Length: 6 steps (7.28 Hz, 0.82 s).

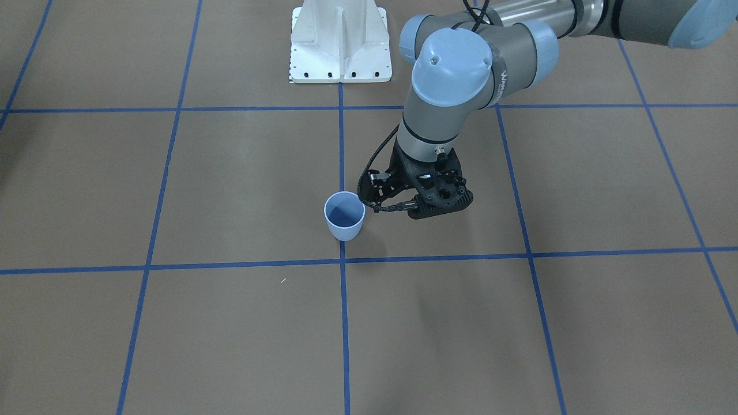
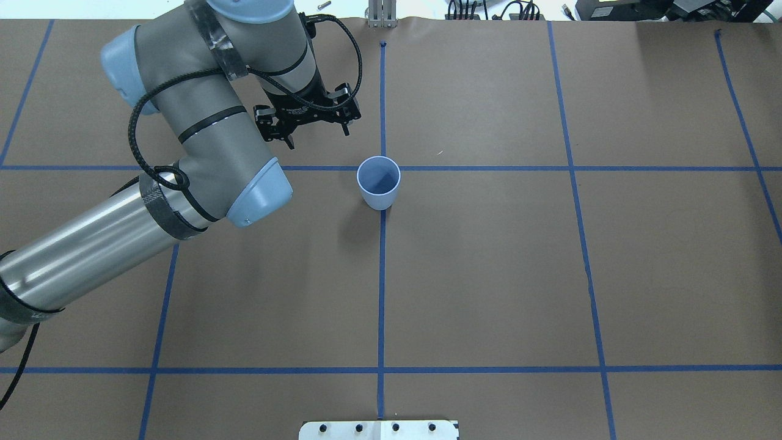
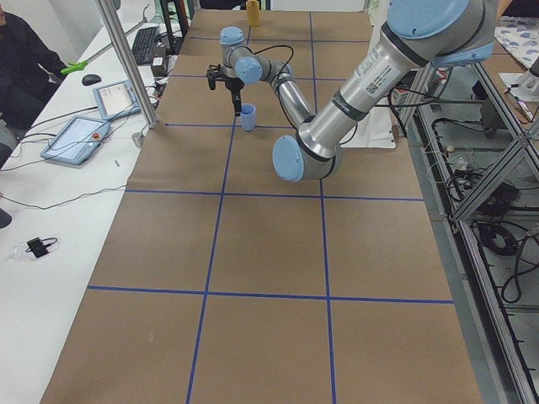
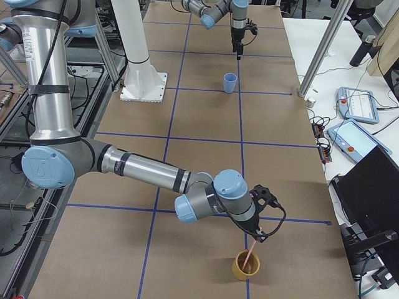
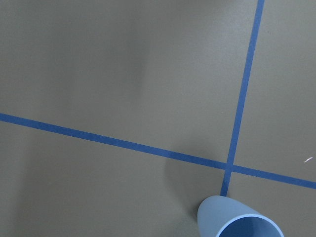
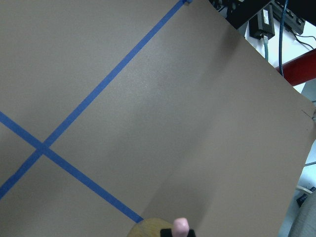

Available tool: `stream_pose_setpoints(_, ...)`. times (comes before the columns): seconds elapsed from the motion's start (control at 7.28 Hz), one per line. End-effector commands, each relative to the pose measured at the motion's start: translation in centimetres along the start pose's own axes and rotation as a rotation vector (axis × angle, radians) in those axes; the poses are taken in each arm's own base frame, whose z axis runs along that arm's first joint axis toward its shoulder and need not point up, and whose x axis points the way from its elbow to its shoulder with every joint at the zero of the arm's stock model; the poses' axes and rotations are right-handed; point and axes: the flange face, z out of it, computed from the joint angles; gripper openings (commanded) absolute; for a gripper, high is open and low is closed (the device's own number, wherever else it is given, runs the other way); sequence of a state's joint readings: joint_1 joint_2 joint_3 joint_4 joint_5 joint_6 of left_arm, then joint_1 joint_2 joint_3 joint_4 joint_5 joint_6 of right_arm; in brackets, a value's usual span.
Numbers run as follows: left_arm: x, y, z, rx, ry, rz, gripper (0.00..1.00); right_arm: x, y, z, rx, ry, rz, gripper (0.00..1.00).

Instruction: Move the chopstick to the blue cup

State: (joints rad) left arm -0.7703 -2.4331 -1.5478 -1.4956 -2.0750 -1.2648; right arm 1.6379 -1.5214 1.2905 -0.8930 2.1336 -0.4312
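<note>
Grey arm [image 2: 201, 134], blue joint caps [image 1: 452, 66]

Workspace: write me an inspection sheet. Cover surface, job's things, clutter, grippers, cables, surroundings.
Surface: brown paper table, blue tape grid.
Job's things: blue cup upright, empty; chopstick leaning in a yellow cup, far from it.
Clutter: one white speck.
Grippers: left gripper open, empty, beside the blue cup; right gripper over the yellow cup, holding the chopstick.
Cables: black cable looped on the left arm.
Surroundings: tablets on a side bench; a person.
</note>
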Motion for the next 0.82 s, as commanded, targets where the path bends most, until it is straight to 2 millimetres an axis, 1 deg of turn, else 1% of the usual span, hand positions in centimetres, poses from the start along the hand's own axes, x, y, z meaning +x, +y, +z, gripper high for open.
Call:
stream_pose_setpoints(0.0,0.1,0.1,-0.2,0.001,0.005,0.001,0.98,0.8,2.8,-1.5,0.003,0.020,0.046,0.11)
stream_pose_setpoints(0.14,0.2,0.4,-0.4,0.000,0.010,0.005,0.98,0.9,4.1,-2.2,0.004,0.031,0.062,0.02)
stream_pose_setpoints(0.27,0.3,0.4,-0.6,0.001,0.013,0.006,0.98,1.2,5.5,-2.9,0.005,0.041,0.085,0.00)
stream_pose_setpoints(0.41,0.3,0.5,-0.7,0.001,0.016,0.008,0.98,1.8,5.7,-4.2,0.022,0.060,0.097,0.00)
stream_pose_setpoints(0.55,0.3,0.5,-0.7,0.000,0.016,0.008,0.98,1.8,5.3,-5.0,0.034,0.071,0.099,0.00)
stream_pose_setpoints(0.69,0.3,0.6,-0.7,-0.001,0.016,0.007,0.98,1.9,4.9,-5.2,0.041,0.073,0.121,0.00)
